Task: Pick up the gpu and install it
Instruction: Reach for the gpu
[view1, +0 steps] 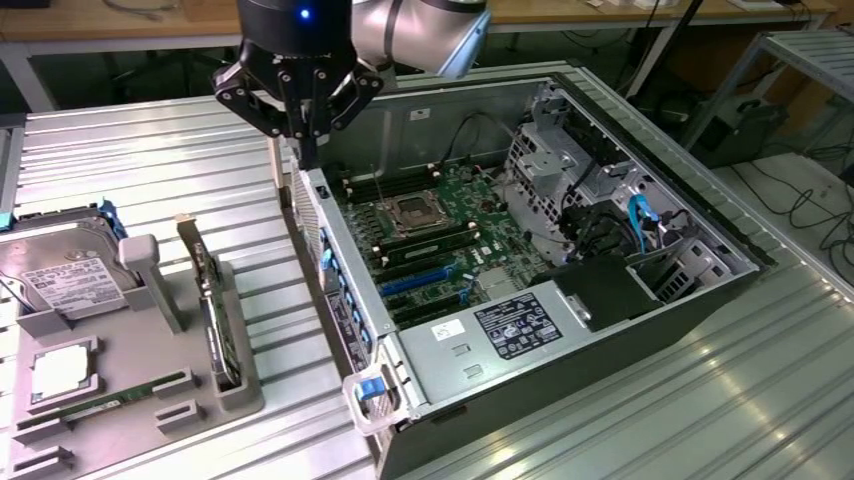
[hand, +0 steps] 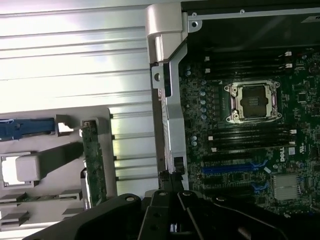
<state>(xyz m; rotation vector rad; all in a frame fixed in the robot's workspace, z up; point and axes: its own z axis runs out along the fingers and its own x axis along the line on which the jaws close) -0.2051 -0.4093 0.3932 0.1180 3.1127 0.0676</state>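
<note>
The gpu (view1: 214, 310) stands on edge in a slot of the grey holder (view1: 147, 400) at the exterior view's left of the open PC case; its silver bracket end points toward the back. The wrist view has it as a thin green card (hand: 93, 160) in the same holder. My gripper (view1: 310, 150) hangs above the case's rear wall (view1: 327, 260), apart from the gpu, its fingers shut with nothing between them. In the wrist view my gripper (hand: 172, 182) sits over that wall edge. Blue card slots (view1: 420, 282) lie on the motherboard (hand: 240, 150).
A silver hard drive (view1: 64, 275) with a white label, a CPU (view1: 60, 372) and a RAM stick (view1: 114, 398) share the holder. The case (view1: 627, 330) holds cables, a drive cage and a power supply. Everything rests on a ribbed metal table (view1: 160, 170).
</note>
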